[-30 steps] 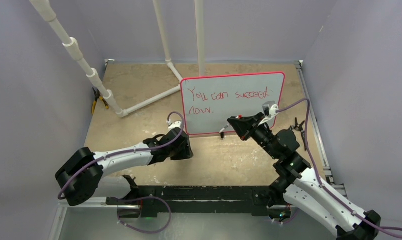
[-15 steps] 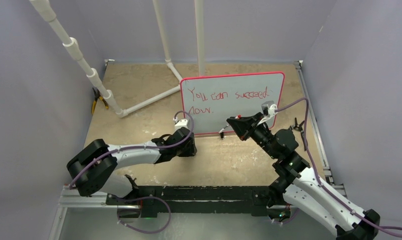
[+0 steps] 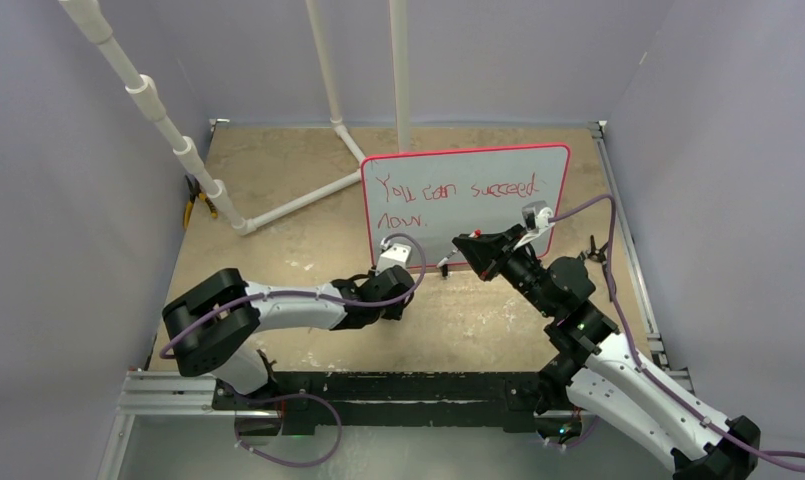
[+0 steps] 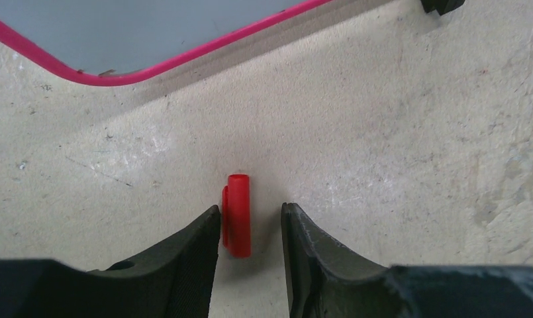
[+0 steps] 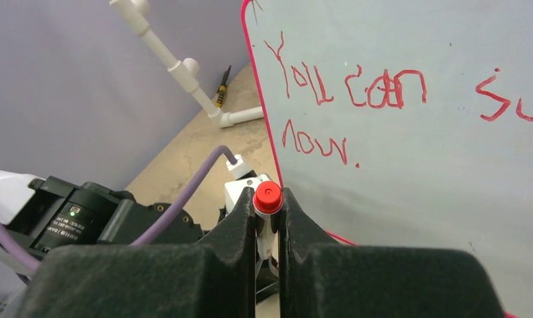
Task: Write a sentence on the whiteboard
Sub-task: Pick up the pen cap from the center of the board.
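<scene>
The whiteboard (image 3: 523,225) stands upright on the table, red-pink framed. The sentence (image 3: 465,190) reads "You can succeed now." in red; part of it shows in the right wrist view (image 5: 346,86). My right gripper (image 3: 461,245) is shut on a white marker with a red end (image 5: 268,199), just in front of the board's lower edge. My left gripper (image 4: 250,207) is open and low over the table, its fingers on either side of a small red cap (image 4: 238,215) lying flat. The cap is close against the left finger. The board's lower left corner (image 4: 184,56) lies just beyond.
White PVC pipes (image 3: 168,130) run along the back left, with yellow-handled pliers (image 3: 193,205) by the left wall. A black clip (image 3: 598,250) lies right of the board. One black board foot (image 4: 442,5) shows at the top right of the left wrist view.
My left arm has shifted slightly right at the front of the board, ending close beside the right gripper. The right arm has barely moved and still holds the marker.
</scene>
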{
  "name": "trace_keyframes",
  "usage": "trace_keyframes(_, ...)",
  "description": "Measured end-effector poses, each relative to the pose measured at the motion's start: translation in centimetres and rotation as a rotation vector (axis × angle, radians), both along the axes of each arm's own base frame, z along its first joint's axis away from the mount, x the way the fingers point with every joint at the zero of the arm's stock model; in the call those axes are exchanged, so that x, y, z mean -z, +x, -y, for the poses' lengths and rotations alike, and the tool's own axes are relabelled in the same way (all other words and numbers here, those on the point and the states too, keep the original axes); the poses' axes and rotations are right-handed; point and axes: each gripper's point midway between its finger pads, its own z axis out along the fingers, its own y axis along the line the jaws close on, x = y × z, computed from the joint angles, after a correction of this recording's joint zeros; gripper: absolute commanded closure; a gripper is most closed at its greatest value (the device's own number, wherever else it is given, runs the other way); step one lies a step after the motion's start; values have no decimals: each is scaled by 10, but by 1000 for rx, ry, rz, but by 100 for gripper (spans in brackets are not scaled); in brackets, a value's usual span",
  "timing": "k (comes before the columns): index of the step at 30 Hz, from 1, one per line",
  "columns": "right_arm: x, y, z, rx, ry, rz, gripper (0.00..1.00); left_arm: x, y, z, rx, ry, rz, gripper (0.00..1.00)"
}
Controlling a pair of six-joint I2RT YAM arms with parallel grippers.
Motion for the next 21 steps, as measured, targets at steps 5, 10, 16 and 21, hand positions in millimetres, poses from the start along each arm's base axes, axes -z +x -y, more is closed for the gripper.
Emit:
trace_keyframes(5,0,0,0,-1,6,-4,100,2,-5,-8,13,73,32,71)
trace_keyframes(10,0,0,0,0,6,-5,100,2,-7,-10,18,97,46,80)
trace_keyframes(16,1,1,2,13,4,-11,100,3,-6,-6,37,116,58,100)
trace_keyframes(21,6,6,7,52,-6,-27,100,1,-5,-6,36,117,76,100)
